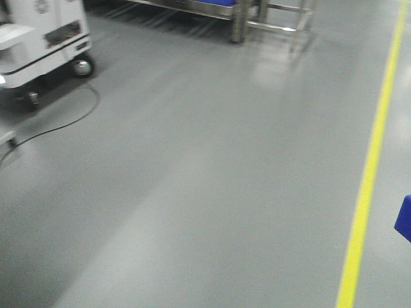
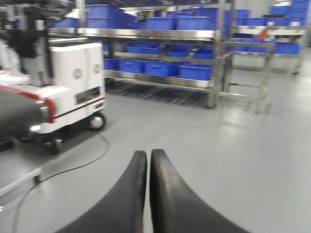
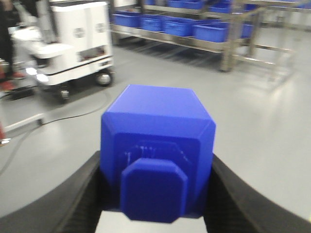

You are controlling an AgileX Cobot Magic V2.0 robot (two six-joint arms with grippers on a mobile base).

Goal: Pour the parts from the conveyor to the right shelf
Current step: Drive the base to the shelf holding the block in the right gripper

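Inside the right pincer (image 3: 158,167) sits, pinched, a bright blue plastic block (image 3: 158,121) with a stud; the left pincer (image 2: 148,158) is pressed together.

Blue block (image 3: 158,145) clamped in the right hand (image 3: 156,194).

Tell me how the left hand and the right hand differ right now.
The left hand is shut tight; the right hand is held apart only by the block's width. The left hand holds nothing; the right hand clamps the blue block. Both have black curved fingers.
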